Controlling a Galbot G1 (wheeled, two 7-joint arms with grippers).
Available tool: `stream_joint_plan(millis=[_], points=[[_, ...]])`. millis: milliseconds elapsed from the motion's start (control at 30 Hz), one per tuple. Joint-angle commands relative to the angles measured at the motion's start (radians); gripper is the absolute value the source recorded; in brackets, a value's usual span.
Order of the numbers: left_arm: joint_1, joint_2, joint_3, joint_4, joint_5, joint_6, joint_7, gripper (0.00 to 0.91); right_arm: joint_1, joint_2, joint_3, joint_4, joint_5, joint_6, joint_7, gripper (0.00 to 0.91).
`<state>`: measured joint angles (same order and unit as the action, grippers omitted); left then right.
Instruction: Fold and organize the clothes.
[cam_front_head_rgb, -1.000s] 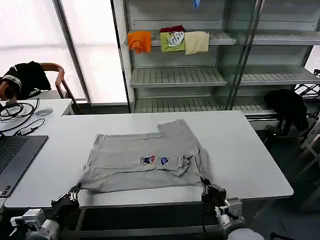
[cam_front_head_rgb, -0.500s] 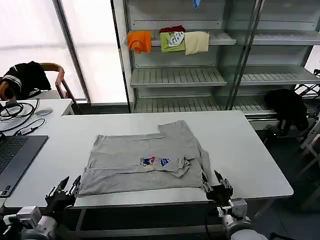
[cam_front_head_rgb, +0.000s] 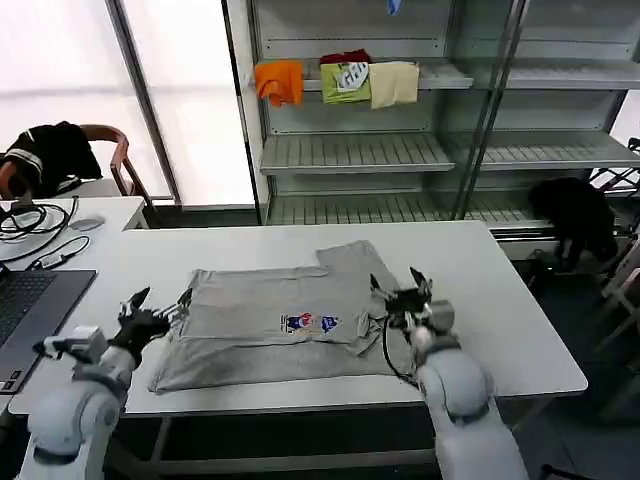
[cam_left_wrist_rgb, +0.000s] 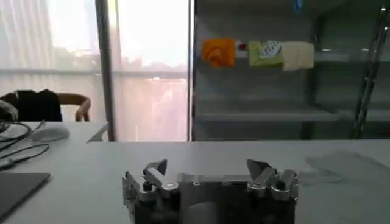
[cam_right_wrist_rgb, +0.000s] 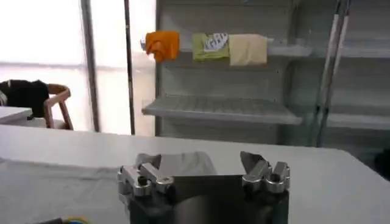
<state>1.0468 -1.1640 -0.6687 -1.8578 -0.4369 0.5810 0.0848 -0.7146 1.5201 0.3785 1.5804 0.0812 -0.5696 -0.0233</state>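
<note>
White table: grey shirt partly folded, near hem doubled, sleeve still out. Left end effector and right end effector both spread wide, empty, at shirt's sides. More folds left.

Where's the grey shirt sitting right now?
In the head view the grey shirt lies spread flat on the white table, near its front edge, between the open left gripper and the open right gripper.
</note>
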Motion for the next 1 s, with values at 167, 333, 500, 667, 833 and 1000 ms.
stream_joint_plan(millis=[167,333,500,667,833,1000], points=[[-0.446,0.054,0.197,0.547,0.061,-0.001,0.044,0.907,0.423,0.116,0.005,-0.689,-0.067,0.106,-0.051,0.907],[-0.476,0.04,0.21,0.636,0.131,-0.002,0.076,0.907,0.423,0.114,0.014,-0.728,-0.048,0.138,-0.058,0.907],[-0.477,0.028,0.213,0.677,0.181,-0.003,0.091,0.907,0.419,0.107,0.025,-0.727,-0.007,0.139,-0.054,0.907],[-0.465,0.015,0.215,0.684,0.2,-0.003,0.095,0.907,0.42,0.096,0.029,-0.725,0.019,0.142,-0.042,0.907],[-0.469,0.011,0.215,0.687,0.199,-0.003,0.097,0.907,0.423,0.092,0.027,-0.738,0.015,0.14,-0.028,0.907],[-0.465,0.0,0.214,0.699,0.204,-0.003,0.098,0.907,0.421,0.083,0.025,-0.757,0.008,0.144,-0.023,0.907]])
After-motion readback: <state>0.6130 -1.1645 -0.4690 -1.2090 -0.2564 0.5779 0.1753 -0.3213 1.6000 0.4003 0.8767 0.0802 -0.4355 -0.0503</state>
